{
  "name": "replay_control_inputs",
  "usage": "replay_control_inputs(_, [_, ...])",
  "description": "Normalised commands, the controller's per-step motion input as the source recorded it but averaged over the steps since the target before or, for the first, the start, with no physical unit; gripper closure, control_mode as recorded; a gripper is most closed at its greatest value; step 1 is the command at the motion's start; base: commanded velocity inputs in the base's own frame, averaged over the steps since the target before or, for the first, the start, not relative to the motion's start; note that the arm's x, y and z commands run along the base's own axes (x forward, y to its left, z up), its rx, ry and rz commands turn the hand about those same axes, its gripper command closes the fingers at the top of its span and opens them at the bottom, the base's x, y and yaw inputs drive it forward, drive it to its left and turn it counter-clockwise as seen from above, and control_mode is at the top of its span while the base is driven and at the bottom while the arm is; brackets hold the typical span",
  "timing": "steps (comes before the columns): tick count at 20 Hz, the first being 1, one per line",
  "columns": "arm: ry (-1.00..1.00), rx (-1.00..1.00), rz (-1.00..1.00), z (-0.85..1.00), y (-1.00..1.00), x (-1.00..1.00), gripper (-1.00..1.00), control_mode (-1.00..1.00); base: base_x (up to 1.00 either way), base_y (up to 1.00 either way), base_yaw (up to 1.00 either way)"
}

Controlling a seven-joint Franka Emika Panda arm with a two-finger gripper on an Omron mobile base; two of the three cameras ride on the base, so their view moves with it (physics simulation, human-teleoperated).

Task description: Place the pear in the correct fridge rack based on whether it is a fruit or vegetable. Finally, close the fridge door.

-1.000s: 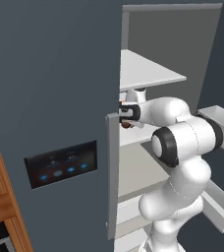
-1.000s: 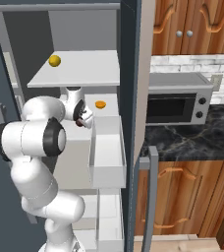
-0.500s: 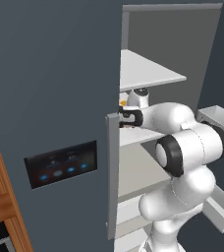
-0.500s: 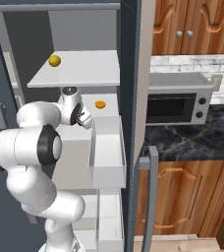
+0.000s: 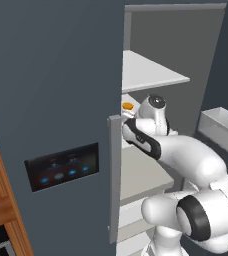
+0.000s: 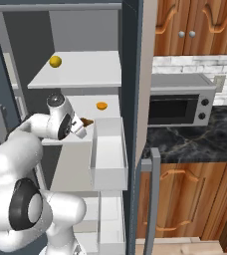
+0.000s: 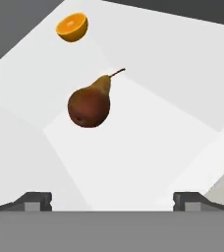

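**Pear lying free on the middle fridge shelf**

Pear (image 7: 89, 104) is lying on the white middle shelf (image 7: 148, 147) of the open fridge, and we are seeing it in the hand view as a brown fruit with a paler neck and a thin stem pointing up and to the right. We are looking at it from the hand, ahead of the fingers (image 7: 113, 201), which are standing spread wide with their dark tips near the two bottom corners of that view and nothing between them. In the right base view we are making out the pear (image 6: 87, 121) as a small brown spot just beyond the gripper end, near the front of the shelf.

Farther back on the same shelf a halved orange (image 7: 72, 27) is resting, cut face showing; we are finding it again as a flat orange disc (image 6: 101, 105) in the right base view and (image 5: 128, 106) in the left one. On the shelf above, a small yellow fruit (image 6: 55, 61) is sitting.

The fridge door (image 6: 135, 109) is standing open beside the shelves, its grey bar handle (image 6: 155, 199) running down its lower part, with white door bins (image 6: 108, 154) hanging on its inner side. To the right, a microwave (image 6: 182, 102) is sitting on a dark marble table (image 6: 205, 142).
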Motion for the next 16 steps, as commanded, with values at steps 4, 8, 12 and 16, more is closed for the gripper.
replay_control_inputs(4, [0.0, 0.0, 0.0, 0.44, -0.06, -1.0, -1.0, -1.0, 0.0, 0.0, 0.0])
replay_control_inputs(8, [0.0, 0.0, 0.0, 0.52, -0.13, -1.0, -1.0, -1.0, 0.0, 0.0, 0.0])
replay_control_inputs(12, [0.0, 0.0, 0.0, 0.4, -0.14, -1.0, -1.0, -1.0, 0.0, 0.0, 0.0])
replay_control_inputs(16, [-0.01, 0.0, 0.0, 0.34, -0.21, -1.0, -1.0, -1.0, 0.0, 0.0, 0.0])
